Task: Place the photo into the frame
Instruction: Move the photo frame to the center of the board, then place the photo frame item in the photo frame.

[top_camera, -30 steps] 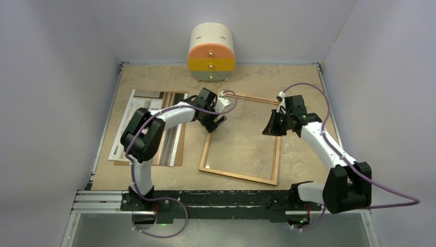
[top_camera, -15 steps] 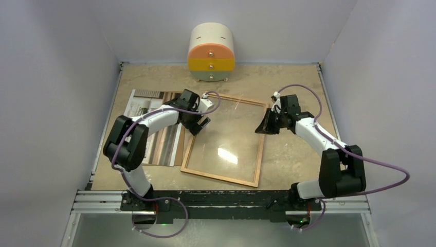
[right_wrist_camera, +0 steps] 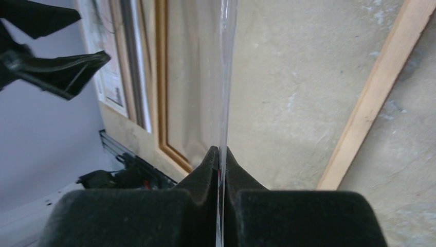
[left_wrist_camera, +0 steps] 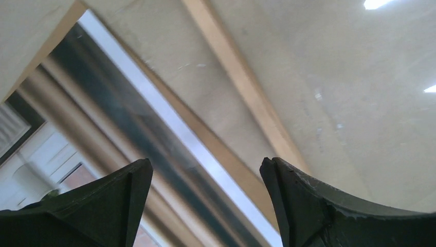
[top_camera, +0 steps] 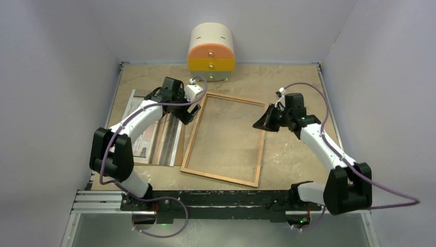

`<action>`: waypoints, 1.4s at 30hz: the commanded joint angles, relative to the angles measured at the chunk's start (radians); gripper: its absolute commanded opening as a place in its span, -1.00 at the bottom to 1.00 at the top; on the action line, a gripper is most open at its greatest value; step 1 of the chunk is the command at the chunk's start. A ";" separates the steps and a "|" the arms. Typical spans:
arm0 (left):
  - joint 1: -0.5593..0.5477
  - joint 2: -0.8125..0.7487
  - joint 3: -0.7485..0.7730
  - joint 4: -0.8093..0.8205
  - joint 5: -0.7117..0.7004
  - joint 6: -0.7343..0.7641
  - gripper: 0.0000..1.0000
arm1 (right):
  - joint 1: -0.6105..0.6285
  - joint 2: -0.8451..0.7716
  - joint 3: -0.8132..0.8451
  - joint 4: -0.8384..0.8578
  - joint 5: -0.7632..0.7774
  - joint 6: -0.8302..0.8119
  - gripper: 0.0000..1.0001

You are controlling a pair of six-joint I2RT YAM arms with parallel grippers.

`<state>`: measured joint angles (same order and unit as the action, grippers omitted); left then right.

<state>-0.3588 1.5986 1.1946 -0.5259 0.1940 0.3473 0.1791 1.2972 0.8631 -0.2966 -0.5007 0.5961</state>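
The frame (top_camera: pixel 194 135) of thin light tan wood lies flat mid-table. Its right rail shows in the right wrist view (right_wrist_camera: pixel 374 95) and its left rail in the left wrist view (left_wrist_camera: pixel 241 87). My right gripper (top_camera: pixel 258 123) is shut on the edge of the thin clear pane (right_wrist_camera: pixel 224 77), seen edge-on, by the frame's right rail. The photo (top_camera: pixel 146 121), picture side up, lies to the left on the brown backing board (top_camera: pixel 178 149). Its curtains and white border show in the left wrist view (left_wrist_camera: pixel 92 123). My left gripper (top_camera: pixel 189 112) is open and empty, above the gap between photo and frame.
A round cabinet (top_camera: pixel 211 54) with orange and yellow drawers stands at the back centre. Grey walls close the table on three sides. The black rail (top_camera: pixel 221 198) with the arm bases runs along the near edge.
The frame has slid left towards the photo and turned slightly. My left gripper has moved left and back, still open. My right gripper has kept its hold at the right edge.
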 commanded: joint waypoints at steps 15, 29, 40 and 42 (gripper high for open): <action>0.155 0.025 -0.011 0.013 -0.071 0.131 0.70 | 0.205 -0.032 0.407 -0.142 0.058 0.121 -1.00; 0.282 0.015 0.051 -0.025 -0.021 0.102 0.73 | 0.257 -0.128 0.119 0.298 0.070 0.370 -1.00; 0.282 -0.011 -0.012 -0.012 -0.014 0.129 0.68 | 0.257 -0.215 -0.276 0.549 0.234 0.392 -1.00; 0.279 -0.011 -0.017 -0.015 0.001 0.129 0.68 | 0.257 -0.210 -0.298 0.548 0.231 0.383 -1.00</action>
<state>-0.0788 1.6173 1.1866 -0.5449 0.1543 0.4610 0.4320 1.1221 0.5808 0.1417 -0.3294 0.9974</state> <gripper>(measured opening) 0.845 0.004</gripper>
